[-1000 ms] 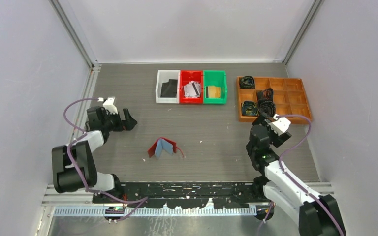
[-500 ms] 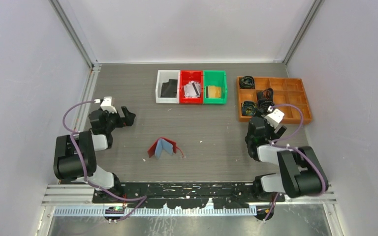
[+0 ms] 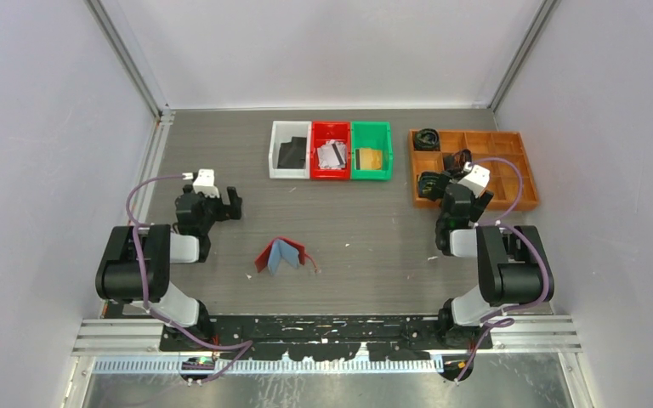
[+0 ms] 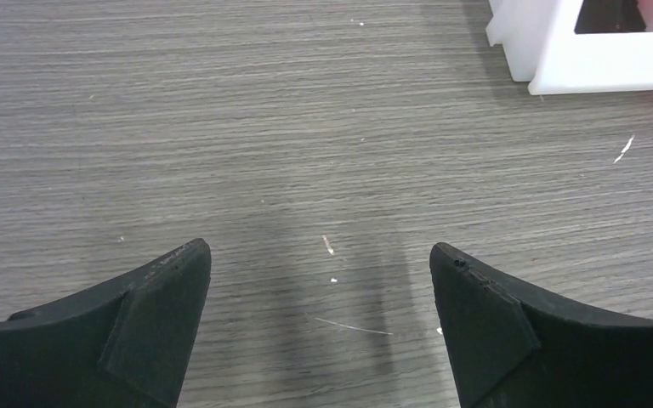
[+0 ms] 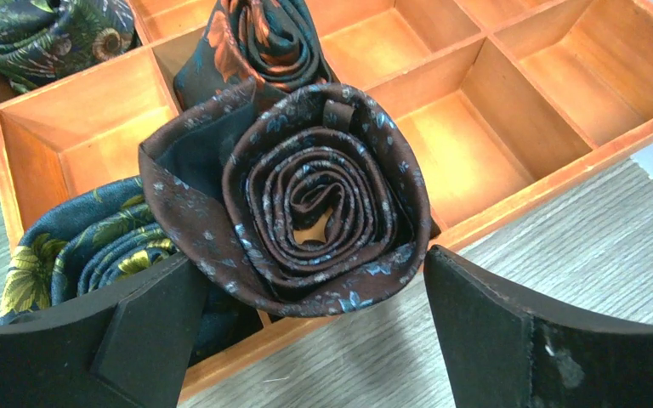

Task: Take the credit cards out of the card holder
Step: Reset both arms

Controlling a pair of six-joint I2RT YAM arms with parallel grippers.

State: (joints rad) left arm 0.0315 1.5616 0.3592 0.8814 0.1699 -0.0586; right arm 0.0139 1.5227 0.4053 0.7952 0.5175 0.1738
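Top external view: one card holder (image 3: 285,255) lies open on the table (image 3: 366,242), between left gripper (image 3: 230,204) and right gripper (image 3: 451,182), well apart from both. Both gape wide, empty. Three bins (image 3: 353,151), one tray (image 3: 510,134).

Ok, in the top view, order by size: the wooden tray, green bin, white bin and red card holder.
1. Wooden tray, largest.
2. Green bin and white bin look alike; tied.
3. Red card holder, smallest.
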